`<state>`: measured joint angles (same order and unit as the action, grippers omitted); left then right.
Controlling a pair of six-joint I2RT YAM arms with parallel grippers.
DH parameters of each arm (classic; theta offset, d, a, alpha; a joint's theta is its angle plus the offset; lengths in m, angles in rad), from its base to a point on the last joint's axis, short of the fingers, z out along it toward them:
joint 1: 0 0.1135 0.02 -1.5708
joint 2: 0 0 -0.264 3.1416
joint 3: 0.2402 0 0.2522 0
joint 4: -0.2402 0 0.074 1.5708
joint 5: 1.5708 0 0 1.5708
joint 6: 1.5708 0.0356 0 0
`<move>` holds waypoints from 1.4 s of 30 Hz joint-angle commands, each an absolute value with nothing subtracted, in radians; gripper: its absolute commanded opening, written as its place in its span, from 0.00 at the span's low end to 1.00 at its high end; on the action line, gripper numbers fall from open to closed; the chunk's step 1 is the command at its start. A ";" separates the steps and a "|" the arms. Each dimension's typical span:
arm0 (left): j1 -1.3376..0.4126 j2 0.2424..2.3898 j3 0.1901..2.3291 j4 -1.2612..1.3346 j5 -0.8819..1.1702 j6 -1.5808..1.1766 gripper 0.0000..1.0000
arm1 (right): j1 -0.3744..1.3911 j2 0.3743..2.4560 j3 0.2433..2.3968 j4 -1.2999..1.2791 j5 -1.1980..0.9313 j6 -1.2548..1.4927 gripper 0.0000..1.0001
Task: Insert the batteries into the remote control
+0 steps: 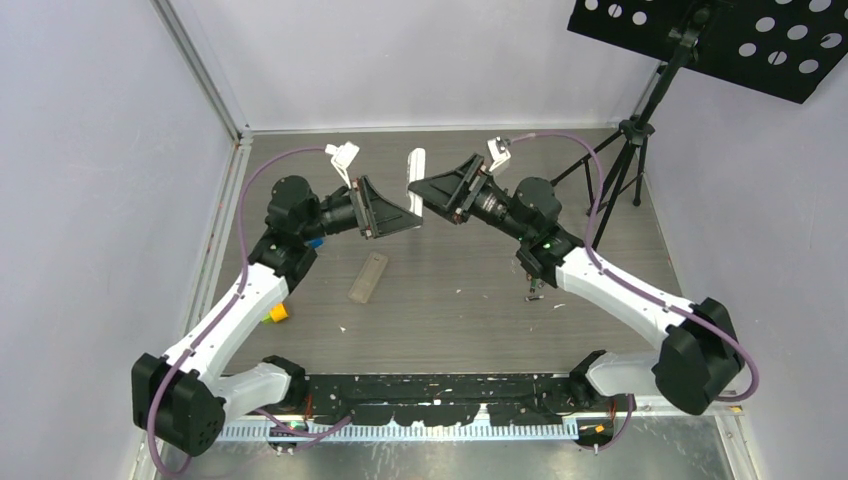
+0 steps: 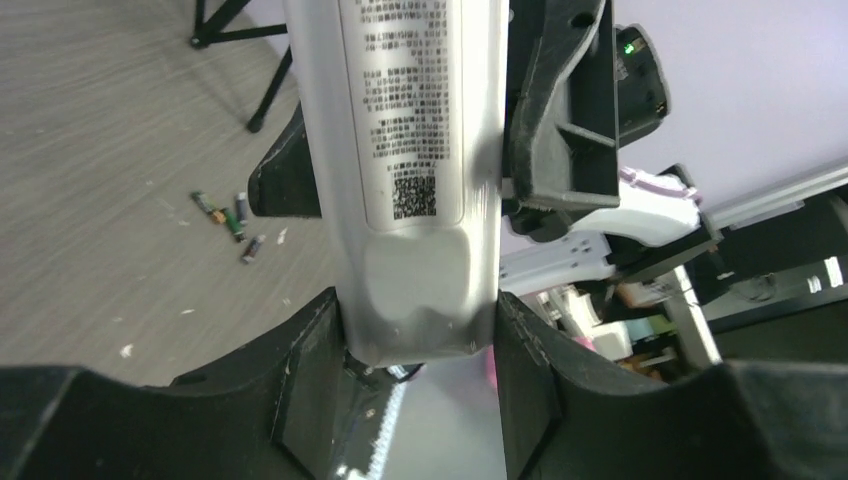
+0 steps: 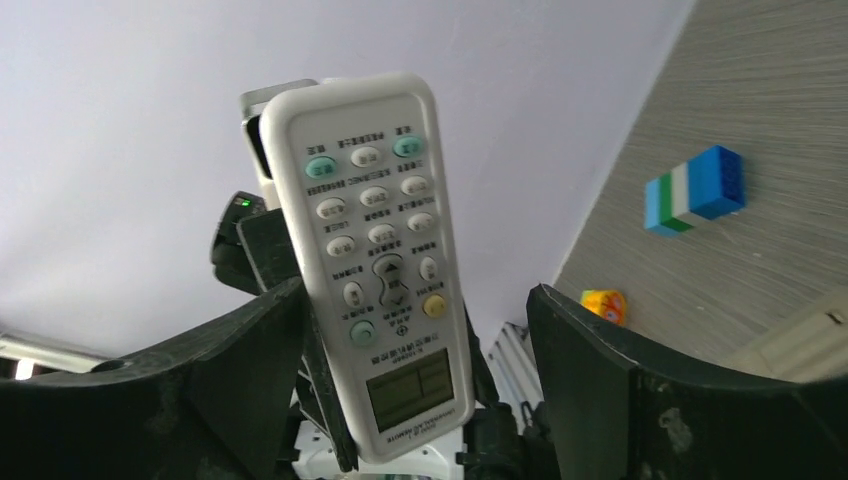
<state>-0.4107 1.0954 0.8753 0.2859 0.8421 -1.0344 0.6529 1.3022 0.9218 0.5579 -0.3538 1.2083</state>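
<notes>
The white remote control [image 1: 416, 180] is held level, on its long edge, in the air at mid-table. My left gripper [image 2: 420, 320] is shut on its front end, both pads pressed against its sides; the remote control [image 2: 400, 150] turns its printed label toward that camera. My right gripper [image 3: 415, 300] is open around the remote control [image 3: 375, 270], whose buttons and small screen face it; a wide gap shows beside the right finger [image 3: 600, 380]. Several batteries [image 2: 228, 218] lie loose on the table, and these batteries [image 1: 537, 292] sit under the right arm.
A translucent grey-tan bar [image 1: 368, 277] lies left of centre. A blue, white and green block [image 3: 695, 190] and a yellow toy [image 1: 278, 313] lie near the left arm. A black tripod [image 1: 625, 160] stands at the back right, with walls close around.
</notes>
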 commanded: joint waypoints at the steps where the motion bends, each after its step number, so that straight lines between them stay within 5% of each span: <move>1: -0.414 1.081 0.961 0.050 0.864 -0.716 0.00 | 0.649 1.212 0.985 0.298 -0.274 1.053 0.86; 7: -0.416 1.116 1.033 -0.189 0.820 -0.499 0.00 | 0.649 1.219 1.139 -0.066 -0.205 0.945 0.85; 17: -0.453 1.178 1.132 -0.438 0.740 -0.259 0.00 | 0.650 1.307 1.245 -0.225 -0.226 0.890 0.80; 24: -0.484 1.170 1.118 -0.461 0.767 -0.210 0.00 | 0.650 1.322 1.233 -0.176 -0.275 0.934 0.62; 30: -0.505 1.144 1.108 -0.462 0.770 -0.208 0.01 | 0.649 1.291 1.137 0.010 -0.320 1.043 0.36; 32: -0.505 1.133 1.108 -0.451 0.772 -0.229 0.22 | 0.649 1.277 1.113 0.071 -0.326 1.053 0.26; 34: -0.505 1.117 1.105 -0.432 0.775 -0.260 0.64 | 0.649 1.263 1.102 0.099 -0.334 1.044 0.20; 35: -0.505 1.109 1.103 -0.421 0.773 -0.277 0.74 | 0.648 1.254 1.100 0.107 -0.334 1.033 0.18; 37: -0.505 1.089 1.099 -0.403 0.756 -0.315 0.87 | 0.649 1.228 1.085 0.135 -0.333 1.013 0.16; 42: -0.505 1.051 1.072 -0.281 0.717 -0.526 0.99 | 0.649 1.156 1.001 0.316 -0.312 1.043 0.16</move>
